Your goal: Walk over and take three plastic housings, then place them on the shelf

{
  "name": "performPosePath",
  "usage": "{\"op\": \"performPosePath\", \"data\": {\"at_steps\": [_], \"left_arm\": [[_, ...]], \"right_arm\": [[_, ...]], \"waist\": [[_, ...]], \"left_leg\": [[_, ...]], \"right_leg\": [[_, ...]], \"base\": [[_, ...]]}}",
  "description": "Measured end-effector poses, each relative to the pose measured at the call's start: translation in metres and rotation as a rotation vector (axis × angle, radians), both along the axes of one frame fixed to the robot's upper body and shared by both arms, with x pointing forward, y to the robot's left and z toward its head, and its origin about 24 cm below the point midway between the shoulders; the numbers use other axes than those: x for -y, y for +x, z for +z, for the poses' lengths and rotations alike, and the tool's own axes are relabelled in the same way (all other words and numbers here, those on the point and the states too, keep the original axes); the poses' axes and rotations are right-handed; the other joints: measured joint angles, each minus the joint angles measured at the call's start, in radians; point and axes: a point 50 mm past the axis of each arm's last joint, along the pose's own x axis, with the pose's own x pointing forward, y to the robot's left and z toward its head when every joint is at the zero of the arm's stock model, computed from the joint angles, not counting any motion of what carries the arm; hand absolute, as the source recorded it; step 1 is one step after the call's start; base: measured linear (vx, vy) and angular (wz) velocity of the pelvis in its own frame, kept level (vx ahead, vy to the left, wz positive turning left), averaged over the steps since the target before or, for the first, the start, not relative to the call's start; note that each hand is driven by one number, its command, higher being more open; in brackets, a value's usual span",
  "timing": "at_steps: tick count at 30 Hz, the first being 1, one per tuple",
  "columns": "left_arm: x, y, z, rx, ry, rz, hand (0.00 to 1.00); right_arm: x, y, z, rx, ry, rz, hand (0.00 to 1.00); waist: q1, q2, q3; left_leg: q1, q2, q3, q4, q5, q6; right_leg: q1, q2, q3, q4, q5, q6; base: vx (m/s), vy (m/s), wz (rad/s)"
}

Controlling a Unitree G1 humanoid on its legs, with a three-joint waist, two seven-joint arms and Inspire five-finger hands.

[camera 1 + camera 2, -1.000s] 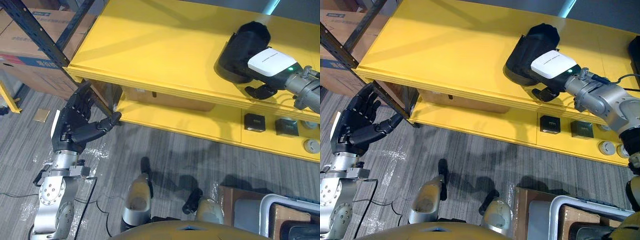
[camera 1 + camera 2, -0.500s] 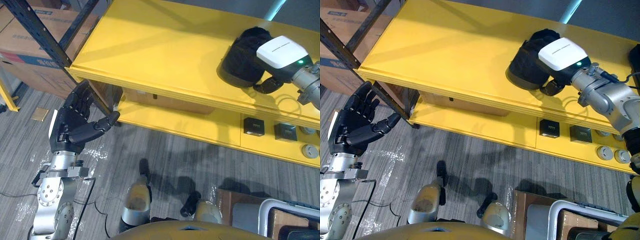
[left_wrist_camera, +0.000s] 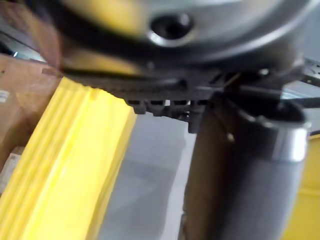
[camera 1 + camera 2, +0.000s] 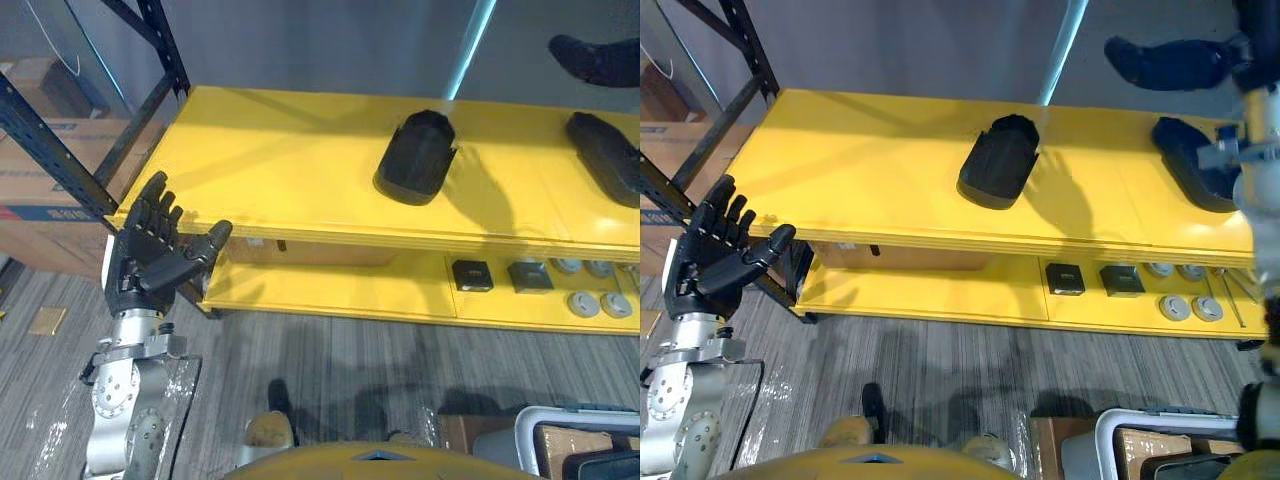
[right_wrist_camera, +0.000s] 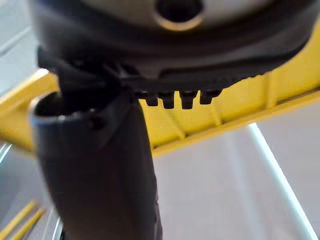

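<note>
1 black plastic housing (image 4: 415, 158) lies about midway along the yellow shelf (image 4: 270, 170), with a 2nd housing (image 4: 605, 155) at its right end, well apart. the right hand (image 4: 1165, 62) hangs above that end, fingers stretched out and holding nothing. the left hand (image 4: 150, 260) is raised at the shelf's front left corner, fingers spread wide and empty, just beside the dark rack post (image 4: 55, 140). the lower shelf (image 4: 330, 290) carries 2 small black boxes (image 4: 470, 273) and grey discs (image 4: 582, 300). a cardboard box (image 4: 40, 215) stands behind the post.

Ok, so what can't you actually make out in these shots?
- Small parts on the lower shelf: too small in both eye views to identify.
- Right-side plastic housing: cut off by the left eye view's edge.
- Bin on the floor: cut off at the corner, contents unseen.
</note>
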Motion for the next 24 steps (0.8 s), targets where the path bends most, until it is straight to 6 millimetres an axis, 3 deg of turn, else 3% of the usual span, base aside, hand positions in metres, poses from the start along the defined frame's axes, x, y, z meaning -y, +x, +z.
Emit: {"op": "performPosePath", "data": {"at_steps": [1,4,5,6,7,10,13,14,16,20,22,24], "left_arm": [[0.001,-0.002,-0.003,-0.012,-0.015,0.007,1.00],[0.008,-0.012,-0.020,-0.109,-0.020,0.023,1.00],[0.010,-0.013,-0.021,-0.119,-0.009,0.021,1.00],[0.010,-0.012,-0.021,-0.126,0.009,0.019,1.00],[0.011,-0.012,-0.020,-0.127,0.025,0.020,1.00],[0.009,-0.012,-0.018,-0.122,0.027,0.032,1.00],[0.009,-0.012,-0.019,-0.127,0.022,0.049,1.00],[0.009,-0.011,-0.018,-0.122,0.022,0.050,1.00],[0.009,-0.010,-0.017,-0.119,0.022,0.048,1.00],[0.010,-0.008,-0.016,-0.111,0.027,0.025,1.00],[0.015,-0.004,-0.014,-0.099,0.042,-0.024,1.00],[0.017,0.002,-0.008,-0.077,0.084,-0.088,1.00]], "right_arm": [[0.002,-0.001,-0.012,-0.024,0.059,0.002,1.00],[0.007,-0.008,-0.089,-0.264,0.316,0.016,1.00],[0.007,-0.011,-0.103,-0.312,0.362,0.020,1.00],[0.005,-0.016,-0.130,-0.401,0.448,0.034,1.00],[0.002,-0.022,-0.153,-0.475,0.523,0.047,1.00],[-0.017,-0.035,-0.192,-0.572,0.663,0.110,1.00],[-0.046,-0.039,-0.202,-0.584,0.756,0.232,1.00],[-0.065,-0.037,-0.200,-0.556,0.783,0.312,1.00],[-0.075,-0.037,-0.198,-0.541,0.778,0.359,1.00],[-0.092,-0.036,-0.195,-0.508,0.714,0.423,1.00],[-0.091,-0.038,-0.195,-0.486,0.685,0.381,1.00],[-0.089,-0.042,-0.198,-0.482,0.692,0.358,1.00]], "waist": [[-0.005,0.003,-0.002],[-0.035,0.040,-0.022],[-0.038,0.042,-0.023],[-0.042,0.061,-0.031],[-0.044,0.065,-0.032],[-0.047,0.073,-0.034],[-0.049,0.074,-0.034],[-0.046,0.069,-0.031],[-0.041,0.060,-0.025],[-0.038,0.030,-0.010],[-0.056,0.029,0.015],[-0.055,0.017,0.027]], "left_leg": [[0.002,0.002,-0.001,0.000,-0.001,-0.001],[-0.009,0.010,0.004,-0.001,-0.015,-0.006],[-0.015,0.014,0.007,-0.001,-0.016,-0.006],[-0.025,0.020,0.016,-0.001,-0.016,-0.007],[-0.032,0.021,0.017,-0.001,-0.015,-0.008],[-0.031,0.021,0.018,0.000,-0.009,-0.011],[-0.032,0.021,0.017,0.000,-0.005,-0.006],[-0.032,0.019,0.015,0.000,-0.005,-0.006],[-0.031,0.016,0.010,0.000,-0.007,-0.007],[-0.025,-0.028,-0.038,0.001,-0.022,-0.001],[-0.010,-0.060,-0.106,0.003,-0.029,0.014],[0.003,-0.074,-0.148,0.003,-0.029,0.021]], "right_leg": [[0.002,0.002,-0.001,-0.003,-0.001,-0.002],[-0.002,0.016,0.008,-0.024,-0.005,0.002],[-0.002,0.022,0.009,-0.038,-0.005,0.001],[-0.004,0.033,0.009,-0.060,0.001,-0.004],[-0.005,0.038,0.010,-0.074,0.014,-0.006],[-0.001,0.038,0.010,-0.073,0.027,-0.006],[-0.002,0.038,0.008,-0.072,0.031,0.001],[-0.001,0.035,0.005,-0.070,0.027,0.001],[-0.002,0.030,0.001,-0.057,0.018,0.003],[-0.024,-0.041,-0.015,0.098,-0.072,-0.005],[-0.050,-0.081,0.078,0.262,-0.081,-0.016],[-0.087,-0.085,0.197,0.368,-0.077,-0.031]], "base": [[-0.06,-0.021,0.02],[-0.07,-0.003,-0.02],[0.00,0.000,0.00],[0.00,0.000,0.00],[0.00,0.000,0.00],[0.04,-0.005,0.02],[0.07,-0.022,0.03],[0.06,-0.018,0.05],[0.05,-0.010,0.15],[0.04,0.018,0.40],[0.06,0.087,0.80],[0.06,0.058,0.71]]}}
